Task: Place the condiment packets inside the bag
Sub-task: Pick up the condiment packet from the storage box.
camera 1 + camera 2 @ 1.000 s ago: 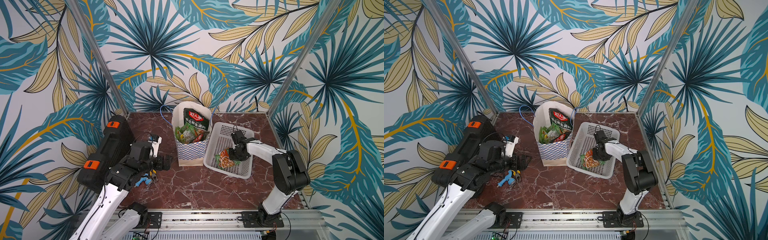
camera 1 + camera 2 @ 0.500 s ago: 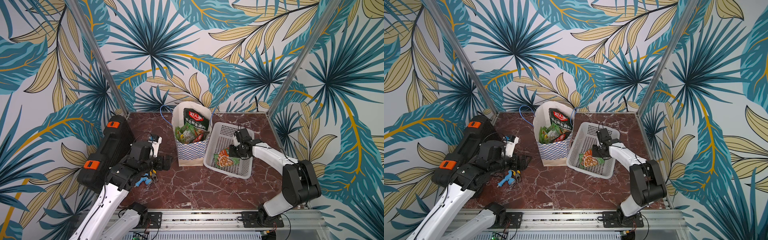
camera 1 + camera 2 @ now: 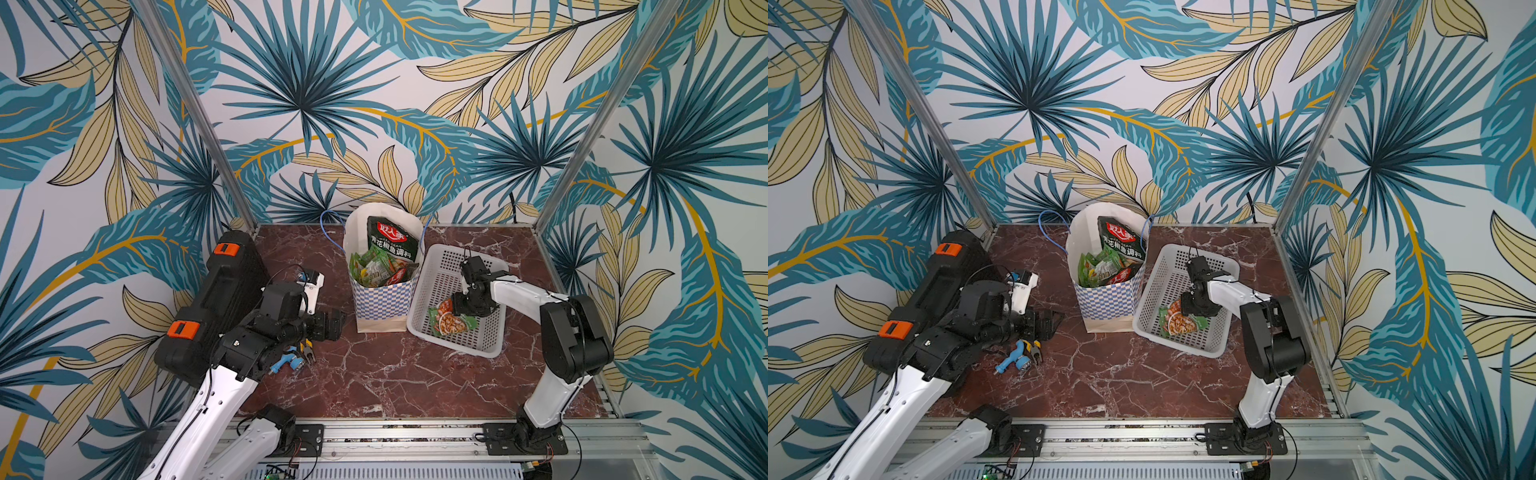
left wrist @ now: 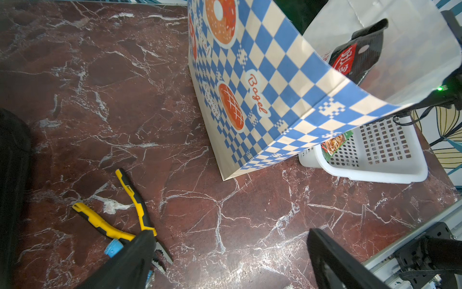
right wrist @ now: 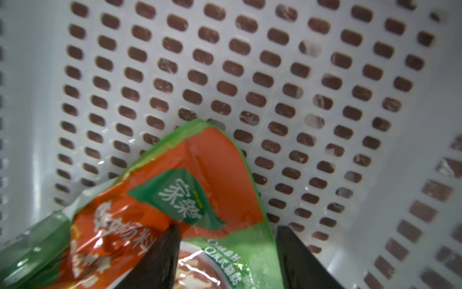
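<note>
The checkered paper bag (image 3: 382,299) (image 3: 1106,297) (image 4: 275,82) stands upright mid-table. A large dark condiment packet (image 3: 390,243) (image 3: 1121,241) leans out of it above several small green ones (image 3: 374,270). One more green-and-orange packet (image 3: 451,322) (image 3: 1179,320) (image 5: 175,200) lies in the white basket (image 3: 457,349) (image 5: 275,75). My right gripper (image 3: 467,309) (image 5: 226,227) is down on that packet with its jaws apart, astride the packet's edge. My left gripper (image 3: 336,326) (image 4: 230,232) hovers open and empty above the table, left of the bag.
A black case with orange latches (image 3: 212,303) lies at the left edge. Yellow-handled pliers (image 4: 135,200) and a blue tool (image 3: 286,361) lie under the left gripper. A small white device (image 3: 313,282) sits behind the left arm. The basket touches the bag's right side.
The right gripper was shut in the basket and now has its jaws apart over the packet. Its elbow swung out and back. The left arm has not moved.
</note>
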`<state>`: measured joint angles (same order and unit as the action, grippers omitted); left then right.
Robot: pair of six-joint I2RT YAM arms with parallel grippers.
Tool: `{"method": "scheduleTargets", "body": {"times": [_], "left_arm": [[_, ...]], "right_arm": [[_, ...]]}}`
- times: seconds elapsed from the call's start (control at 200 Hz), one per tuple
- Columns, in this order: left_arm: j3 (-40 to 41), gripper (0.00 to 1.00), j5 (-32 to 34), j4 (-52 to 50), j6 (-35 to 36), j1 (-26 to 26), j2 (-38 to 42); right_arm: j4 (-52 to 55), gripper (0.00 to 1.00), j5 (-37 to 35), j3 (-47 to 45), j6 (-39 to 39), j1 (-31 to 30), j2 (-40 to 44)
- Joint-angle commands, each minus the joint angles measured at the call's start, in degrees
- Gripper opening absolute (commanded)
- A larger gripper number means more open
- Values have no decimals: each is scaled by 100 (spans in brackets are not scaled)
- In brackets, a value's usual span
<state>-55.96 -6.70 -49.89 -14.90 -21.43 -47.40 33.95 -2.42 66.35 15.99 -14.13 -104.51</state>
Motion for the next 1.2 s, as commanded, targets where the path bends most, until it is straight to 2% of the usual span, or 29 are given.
{"method": "scheduleTargets", "body": {"times": [0.0, 0.04, 0.095, 0.22, 0.255, 0.34, 0.451, 0.566, 0.801, 1.192], "left_arm": [[139, 100, -40, 122, 55, 33, -12], [141, 100, -48, 127, 52, 33, -20], [139, 100, -53, 122, 55, 33, -16], [139, 100, -59, 129, 56, 29, -9], [139, 100, -56, 129, 49, 30, -5], [146, 100, -58, 124, 53, 33, 3], [147, 100, -59, 130, 48, 28, 11], [147, 100, -55, 126, 49, 32, 21], [156, 100, -60, 145, 35, 15, 150], [139, 100, 82, 137, 53, -112, 191]], "right_arm": [[446, 72, 48, 100, -129, -24, -293], [467, 76, 65, 103, -152, -52, -297], [576, 77, 71, 176, -170, -72, -344], [787, 71, 149, 324, -277, -81, -460], [821, 66, 170, 360, -298, -79, -476], [816, 45, 191, 347, -309, -77, -474], [842, 25, 231, 347, -366, -82, -473], [753, 11, 241, 263, -356, -83, -319], [260, 0, 438, -109, -307, -82, 846], [-599, 0, 1054, -762, 243, -81, 3088]]}}
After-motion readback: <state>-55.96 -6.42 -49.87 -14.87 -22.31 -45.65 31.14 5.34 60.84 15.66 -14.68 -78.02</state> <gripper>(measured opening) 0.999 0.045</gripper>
